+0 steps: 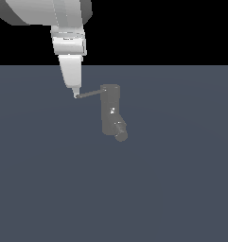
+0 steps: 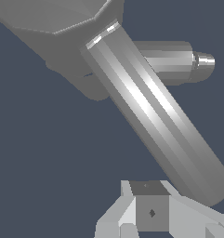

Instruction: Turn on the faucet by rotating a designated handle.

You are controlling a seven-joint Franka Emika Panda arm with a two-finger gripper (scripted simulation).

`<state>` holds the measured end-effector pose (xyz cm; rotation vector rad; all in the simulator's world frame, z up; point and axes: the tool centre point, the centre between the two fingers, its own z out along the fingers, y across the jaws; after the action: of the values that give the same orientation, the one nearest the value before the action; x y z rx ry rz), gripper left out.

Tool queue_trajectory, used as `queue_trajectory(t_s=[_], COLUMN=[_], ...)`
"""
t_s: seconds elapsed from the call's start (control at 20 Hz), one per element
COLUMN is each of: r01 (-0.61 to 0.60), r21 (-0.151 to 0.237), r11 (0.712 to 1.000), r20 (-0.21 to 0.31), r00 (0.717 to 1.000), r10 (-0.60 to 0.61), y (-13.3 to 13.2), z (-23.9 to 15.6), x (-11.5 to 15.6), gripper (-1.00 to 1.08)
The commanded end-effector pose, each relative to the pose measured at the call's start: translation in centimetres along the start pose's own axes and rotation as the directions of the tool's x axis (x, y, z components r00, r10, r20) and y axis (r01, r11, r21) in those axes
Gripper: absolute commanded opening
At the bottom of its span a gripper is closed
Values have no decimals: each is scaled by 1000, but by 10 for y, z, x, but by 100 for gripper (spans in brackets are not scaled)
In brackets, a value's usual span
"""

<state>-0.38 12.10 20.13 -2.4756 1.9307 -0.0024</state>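
Note:
The faucet (image 1: 110, 109) is a dull-grey upright cylinder on the dark floor, with a short round spout stub (image 1: 120, 134) angled out at its lower end. The handle (image 1: 91, 93) is a thin grey rod sticking from the faucet's top toward the exterior view's left. My gripper (image 1: 75, 95) points down, and its narrow tip meets the rod's free end. The fingers look pressed together with nothing between them. In the wrist view the handle (image 2: 155, 116) runs as a big diagonal rod from the faucet's top (image 2: 53, 18) toward my gripper (image 2: 150, 214), and the spout (image 2: 197, 61) shows behind it.
A flat dark blue-grey floor (image 1: 172, 189) spreads around the faucet. The white arm (image 1: 68, 42) comes down from the upper part of the exterior view's left. No other objects show.

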Motion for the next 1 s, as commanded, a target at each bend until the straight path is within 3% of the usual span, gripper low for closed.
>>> queue_trajectory(t_s=[0.0,0.95], r01=[-1,1], r21=[0,-2], r11=[1000,1000], r20=[0,0], r00=[1000,1000], r10=[1,-1], y=[3,56], z=[0,0], x=[3,55], gripper=[-100,-100])
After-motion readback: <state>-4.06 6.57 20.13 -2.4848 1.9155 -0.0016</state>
